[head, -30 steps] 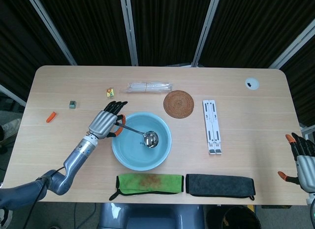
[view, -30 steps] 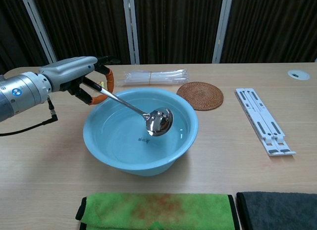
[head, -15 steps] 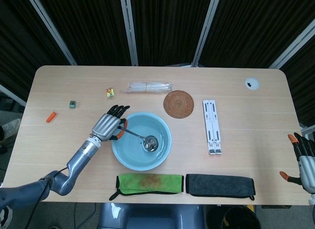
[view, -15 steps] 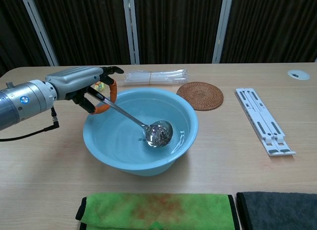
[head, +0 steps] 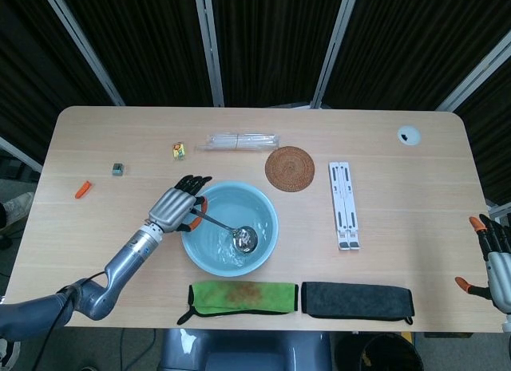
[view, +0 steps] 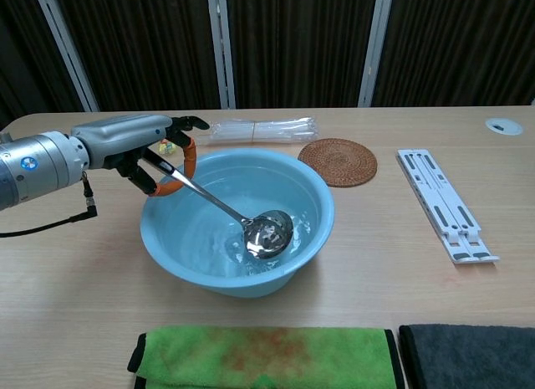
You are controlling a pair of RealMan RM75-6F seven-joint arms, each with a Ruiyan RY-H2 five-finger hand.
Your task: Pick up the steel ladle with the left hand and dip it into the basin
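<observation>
Steel ladle slants down from the left hand, whose fingers clasp its handle at the basin's left rim, the bowl dipped into rippled water at frame centre. From the lower left the forearm reaches in low over the table. At the lower right edge of the head view, the right hand shows fingers spread, holding nothing.

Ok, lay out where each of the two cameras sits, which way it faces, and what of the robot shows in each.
Head view: high above the table, looking steeply down; shows the left hand with its arm, and the right hand at the right edge.
Chest view: low at the near edge, looking across toward the curtains; shows only the left hand and forearm.
Shared: the left hand holding the steel ladle in the basin, plus the woven coaster.
</observation>
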